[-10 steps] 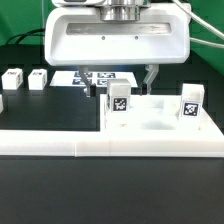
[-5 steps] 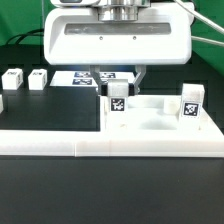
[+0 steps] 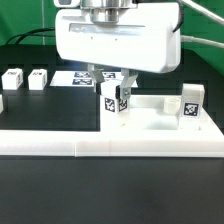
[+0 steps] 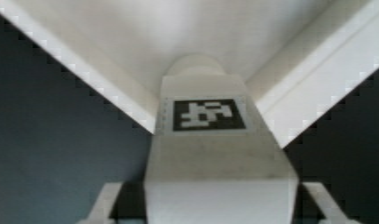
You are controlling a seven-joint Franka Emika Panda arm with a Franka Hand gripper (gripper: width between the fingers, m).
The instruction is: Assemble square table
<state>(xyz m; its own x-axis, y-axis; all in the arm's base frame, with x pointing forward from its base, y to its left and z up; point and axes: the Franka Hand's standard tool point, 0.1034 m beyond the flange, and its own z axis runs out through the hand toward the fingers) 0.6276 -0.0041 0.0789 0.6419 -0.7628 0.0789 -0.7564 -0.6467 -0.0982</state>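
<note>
White rail (image 3: 60, 146) runs right across the foreground, low and long on the black table (image 3: 100, 195), on the camera's side of the gripper. Just behind it lies the square panel (image 3: 160, 122), flat and white against the rail. It spreads from under the gripper out to the exterior view's right.

And here's the action: the gripper (image 3: 113, 90) is down over the panel's edge on the exterior view's left. Its 2 fingers are closed in on the gripped leg (image 3: 113, 104), 1 on each side. That leg stands about upright, turned so 2 tagged faces show. Its foot is level with the panel; whether it rests there or hangs just clear, I cannot tell.

The wrist view confirms the hold. The gripped leg (image 4: 207, 130) fills the middle with its black-and-white tag square on. The fingers (image 4: 310, 203) press in at both flanks, so the gripper (image 4: 207, 205) is clamped on it. White surfaces beyond are too blurred to name.

Off to the gripper's side, toward the exterior view's right, the free leg (image 3: 191, 102) stands upright on the panel, well apart from the fingers. Behind the gripper, the marker board (image 3: 72, 77) lies flat on the table, partly hidden by the gripper's fingers and the gripped leg.

Farthest off, on the exterior view's left and well apart from the gripper, sit 2 more: the far leg (image 3: 38, 78) and, beside it, the outer leg (image 3: 12, 78).
</note>
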